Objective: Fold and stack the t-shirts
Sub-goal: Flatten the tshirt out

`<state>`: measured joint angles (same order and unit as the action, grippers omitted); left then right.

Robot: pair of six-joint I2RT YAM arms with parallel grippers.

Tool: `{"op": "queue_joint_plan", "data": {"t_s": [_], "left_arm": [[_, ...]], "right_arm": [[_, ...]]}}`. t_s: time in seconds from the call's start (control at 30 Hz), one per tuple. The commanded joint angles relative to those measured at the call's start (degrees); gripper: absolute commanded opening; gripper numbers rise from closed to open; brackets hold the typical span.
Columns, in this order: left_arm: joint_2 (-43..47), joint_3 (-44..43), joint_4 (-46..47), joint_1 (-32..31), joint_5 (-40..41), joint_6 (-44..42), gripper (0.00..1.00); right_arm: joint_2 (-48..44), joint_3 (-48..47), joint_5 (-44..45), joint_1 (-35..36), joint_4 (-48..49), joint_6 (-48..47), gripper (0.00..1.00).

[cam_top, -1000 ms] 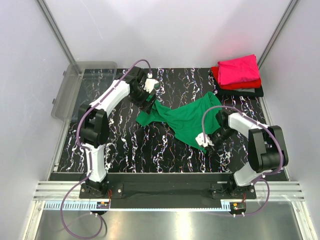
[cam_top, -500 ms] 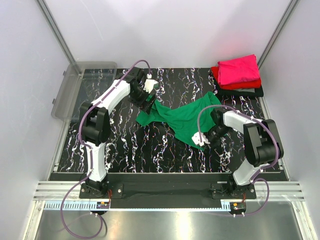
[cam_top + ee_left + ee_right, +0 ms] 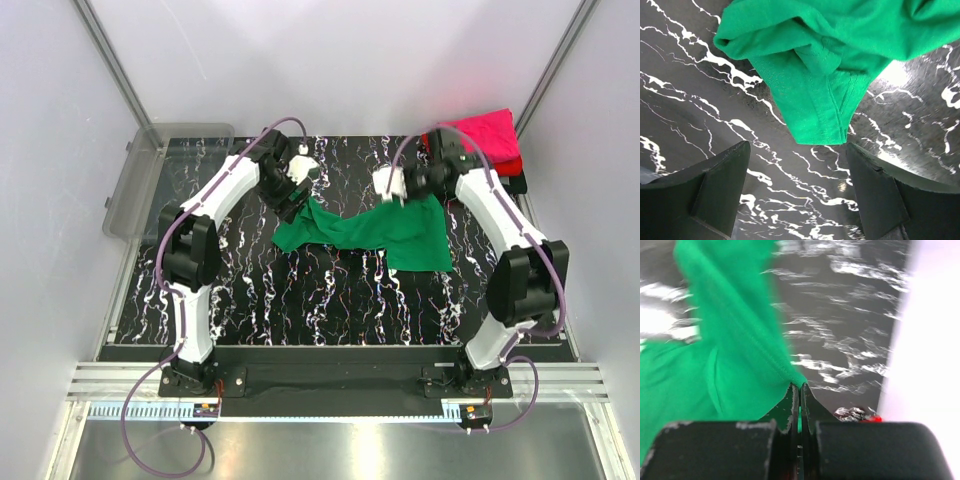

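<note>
The bright green t-shirt lies stretched across the middle of the table. My right gripper is shut on its edge and holds that side lifted near the back right; the jaws pinch green cloth. My left gripper is open at the shirt's left end. Its fingers straddle bare table, with a bunched green corner just beyond them, not gripped. The magenta-pink shirt lies folded on the red one and the black one at the back right.
A clear grey plastic bin stands at the table's left edge. White walls with metal posts close in the back and sides. The black marbled table stretches towards the arm bases.
My right gripper has swung from the front right to the back right, dragging the green shirt's edge up and back with it. The left arm has hardly moved.
</note>
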<state>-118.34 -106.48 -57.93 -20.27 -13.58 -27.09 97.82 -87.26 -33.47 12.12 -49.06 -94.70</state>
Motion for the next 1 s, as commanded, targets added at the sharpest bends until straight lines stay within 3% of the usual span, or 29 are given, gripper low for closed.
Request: {"op": "queue_joint_plan", "data": {"t_s": [0.0,0.2,0.4,0.53,0.63,0.7,0.8,0.97], "left_arm": [[1.8,-1.5,-0.3,-1.5,1.0,-6.0,0.81],[-1.0,-1.6,7.8,-3.3,0.9,-7.9,0.79],[-1.6,5.6,16.7,-4.5,2.9,-10.0,0.8],[-3.6,7.8,19.7,-4.6,4.9,-8.9,0.79],[-5.8,7.6,20.7,-4.3,5.2,-7.7,0.69],[-6.7,7.4,20.6,-4.2,5.6,-6.6,0.51],[-6.2,7.9,19.0,-3.5,6.3,-3.7,0.0],[6.1,16.2,16.6,-2.3,5.2,-1.7,0.0]], "right_arm": [[6.4,-11.9,2.4,0.2,6.2,20.5,0.0],[18.2,-33.4,4.9,-0.1,9.5,35.6,0.0],[31.7,-56.6,13.2,-0.3,10.1,43.5,0.0],[34.0,-60.5,15.1,-0.4,11.2,42.5,0.0],[33.7,-59.8,15.5,-0.3,11.4,43.0,0.0],[33.1,-58.9,15.7,-0.4,11.4,44.4,0.0],[31.1,-55.7,16.2,-0.5,11.4,45.8,0.0],[23.2,-45.0,16.2,-1.3,11.8,45.6,0.0]]}}
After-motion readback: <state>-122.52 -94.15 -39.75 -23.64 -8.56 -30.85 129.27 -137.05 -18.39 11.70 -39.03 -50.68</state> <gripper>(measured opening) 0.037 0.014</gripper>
